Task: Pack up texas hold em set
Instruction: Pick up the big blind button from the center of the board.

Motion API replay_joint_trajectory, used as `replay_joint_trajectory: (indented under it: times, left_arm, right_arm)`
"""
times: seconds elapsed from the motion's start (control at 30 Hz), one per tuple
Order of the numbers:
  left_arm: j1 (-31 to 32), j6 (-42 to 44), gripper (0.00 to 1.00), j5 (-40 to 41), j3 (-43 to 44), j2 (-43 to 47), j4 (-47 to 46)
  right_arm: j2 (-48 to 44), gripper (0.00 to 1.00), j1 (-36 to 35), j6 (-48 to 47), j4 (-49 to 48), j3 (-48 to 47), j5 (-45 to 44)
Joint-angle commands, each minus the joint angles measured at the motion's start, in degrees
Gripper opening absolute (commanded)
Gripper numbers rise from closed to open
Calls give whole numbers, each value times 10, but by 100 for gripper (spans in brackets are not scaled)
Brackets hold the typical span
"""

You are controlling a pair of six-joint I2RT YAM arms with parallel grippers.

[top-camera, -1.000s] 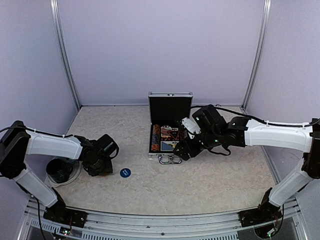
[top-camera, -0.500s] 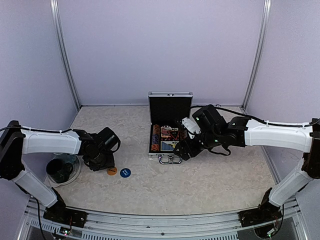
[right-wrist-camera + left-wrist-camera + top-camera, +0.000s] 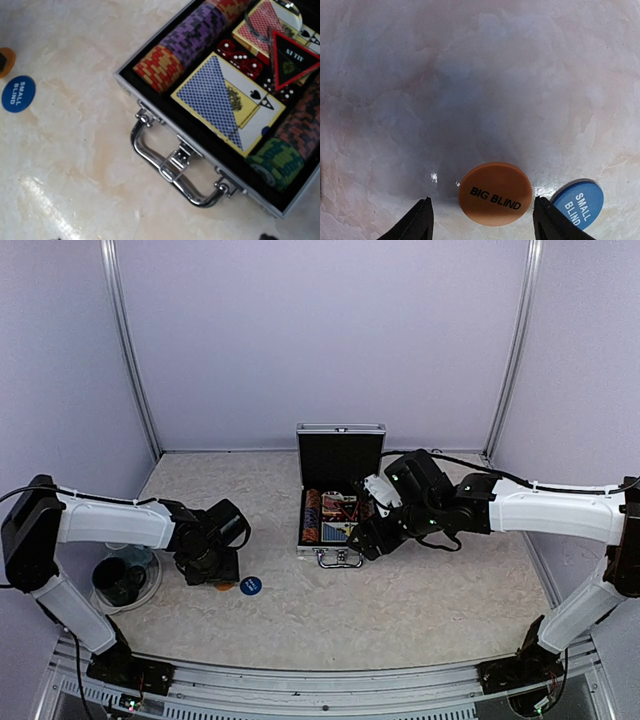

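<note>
Lettering on orange button (image 3: pixel 495 194) readable only in left wrist view.

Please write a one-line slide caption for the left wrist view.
Left gripper, jaws open, over the orange BIG BLIND button, with the blue SMALL BLIND button beside it on the table.

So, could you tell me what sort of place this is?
Probably a robot lab test cell: plain walls on metal posts, two arms bolted at a table's edge, a staged poker case.

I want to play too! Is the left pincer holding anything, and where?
Nothing. The open left pincer straddles the orange BIG BLIND button lying on the table.
</note>
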State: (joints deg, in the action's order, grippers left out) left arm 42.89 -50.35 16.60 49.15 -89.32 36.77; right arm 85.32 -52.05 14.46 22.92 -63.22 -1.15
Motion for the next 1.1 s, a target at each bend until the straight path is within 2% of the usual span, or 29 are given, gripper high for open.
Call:
replay_joint_trajectory:
  times: [0.0,0.53,1.07]
  left_arm:
    - [3,26,68,-26,0,-29,-9]
    - [-4,30,68,-79,-29,-72,-65]
    - [-6,23,50,-78,-50,-62,-74]
  right_arm:
    - [-7,85,0,3,3,-5,-6]
    - [-9,85,0,3,3,2,-12]
    - [-9,85,0,4,3,-1,-9]
